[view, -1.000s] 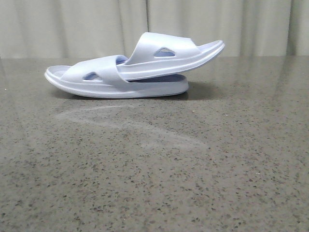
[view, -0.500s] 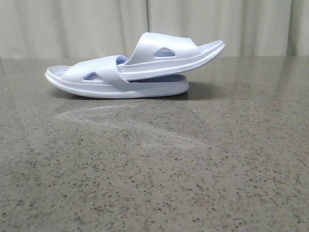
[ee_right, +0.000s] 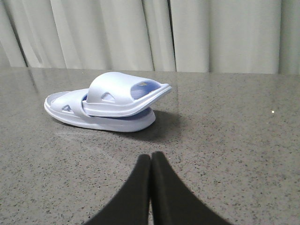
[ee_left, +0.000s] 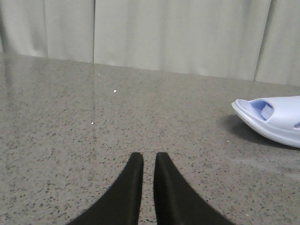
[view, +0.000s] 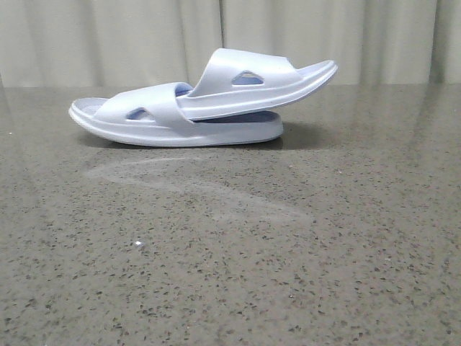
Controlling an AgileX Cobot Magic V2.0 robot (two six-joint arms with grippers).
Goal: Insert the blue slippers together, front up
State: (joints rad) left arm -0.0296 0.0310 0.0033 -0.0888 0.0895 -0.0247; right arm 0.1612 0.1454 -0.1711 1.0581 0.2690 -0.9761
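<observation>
Two pale blue slippers lie nested at the far side of the table. The lower slipper lies flat. The upper slipper is pushed under the lower one's strap and tilts up to the right. Both show in the right wrist view, upper and lower. One end of the lower slipper shows in the left wrist view. My left gripper is empty, with only a narrow slit between its fingers, well away from the slippers. My right gripper is shut and empty, short of the slippers. Neither gripper shows in the front view.
The speckled grey stone table stretches from the slippers to the front edge. A pale curtain hangs behind the table's far edge. A faint pale streak marks the tabletop in front of the slippers.
The nested slippers sit a few pixels further right in the front view. A small white speck has appeared on the tabletop at front left.
</observation>
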